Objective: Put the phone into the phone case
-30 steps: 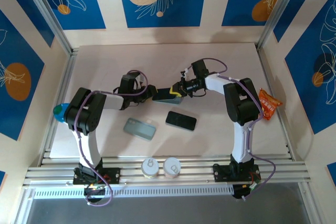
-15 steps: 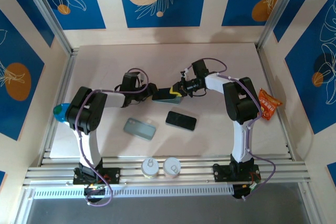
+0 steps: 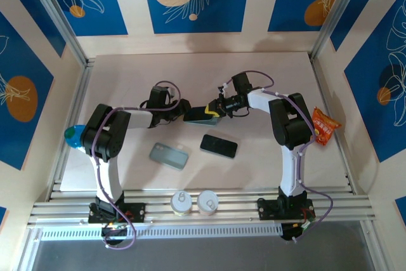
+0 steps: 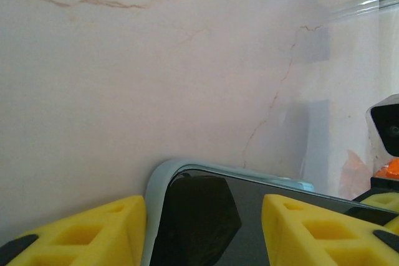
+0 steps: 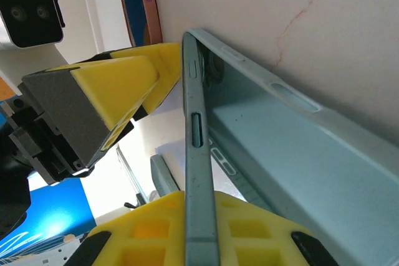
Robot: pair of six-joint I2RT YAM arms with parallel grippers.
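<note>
Holding: right claw is pinched tight on the side rim of the pale blue phone case, one yellow finger on each face of the rim, close by the side buttons.
Opposite end: left claw has its jaws apart, astride the other end of the same piece. One yellow finger lies right along the case's edge and the other overlaps the screen. Whether they press on it, cannot tell.
Task item: phone, dark glass, sits inside the pale blue case at the corner seen from the left wrist, between the two claws. Resting on the table or clear of it, cannot tell.
Landmark: second phone, black, flat on the table.
Held piece from landmark: just beyond it toward the back wall, a little left.
Left of landmark: loose case, grey-blue, flat, not touching it.
Nearer the arm bases than landmark: cans, two, side by side.
Well right of landmark: snack packet, orange.
</note>
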